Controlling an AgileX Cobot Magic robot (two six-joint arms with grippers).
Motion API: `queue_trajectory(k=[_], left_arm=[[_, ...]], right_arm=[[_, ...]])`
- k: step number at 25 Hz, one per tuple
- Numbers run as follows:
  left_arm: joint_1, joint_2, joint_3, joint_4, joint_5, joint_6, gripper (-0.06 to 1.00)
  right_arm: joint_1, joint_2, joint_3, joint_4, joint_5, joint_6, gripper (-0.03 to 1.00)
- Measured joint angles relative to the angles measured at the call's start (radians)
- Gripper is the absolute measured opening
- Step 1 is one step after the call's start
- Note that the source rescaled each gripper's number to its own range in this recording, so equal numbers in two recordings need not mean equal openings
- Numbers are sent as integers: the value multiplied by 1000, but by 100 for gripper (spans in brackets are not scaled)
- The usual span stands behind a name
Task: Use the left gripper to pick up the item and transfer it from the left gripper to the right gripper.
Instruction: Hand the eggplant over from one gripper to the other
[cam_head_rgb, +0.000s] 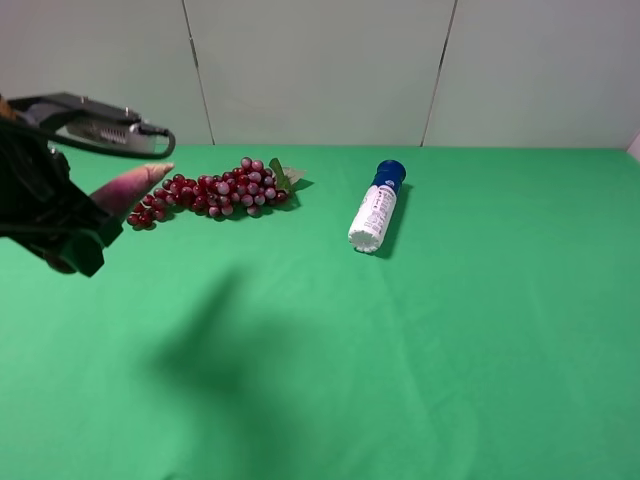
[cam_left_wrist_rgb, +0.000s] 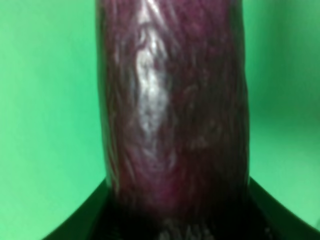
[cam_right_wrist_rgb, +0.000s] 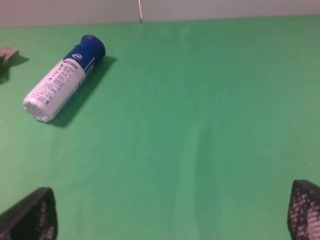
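Note:
My left gripper (cam_head_rgb: 85, 218) is raised at the far left of the exterior high view and is shut on the dark purple eggplant (cam_head_rgb: 132, 186). Its pale pinkish end points towards the grape bunch. In the left wrist view the eggplant (cam_left_wrist_rgb: 172, 110) fills the frame, with the black fingers (cam_left_wrist_rgb: 82, 220) on both sides of its base. My right gripper (cam_right_wrist_rgb: 172, 222) shows only in the right wrist view, open and empty, its two fingertips (cam_right_wrist_rgb: 32, 217) far apart above bare green cloth. It is out of the exterior high view.
A red grape bunch (cam_head_rgb: 215, 193) lies on the green cloth at the back left, just beyond the eggplant's tip. A white bottle with a blue cap (cam_head_rgb: 375, 208) lies on its side at the back middle and shows in the right wrist view (cam_right_wrist_rgb: 62, 78).

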Motion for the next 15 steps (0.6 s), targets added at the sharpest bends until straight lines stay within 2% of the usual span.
queue_trajectory(k=[4,9,15], left_arm=[[0,0,-66,-20,21,71,0],[0,0,-125,-97,28,178,0],[0,0,-161,-162,23,295,0]], right_arm=[[0,32,-16,20,2,33,100],[0,214,-66,83,-10,48,100],[0,435,-90,259,-121,-33,100]])
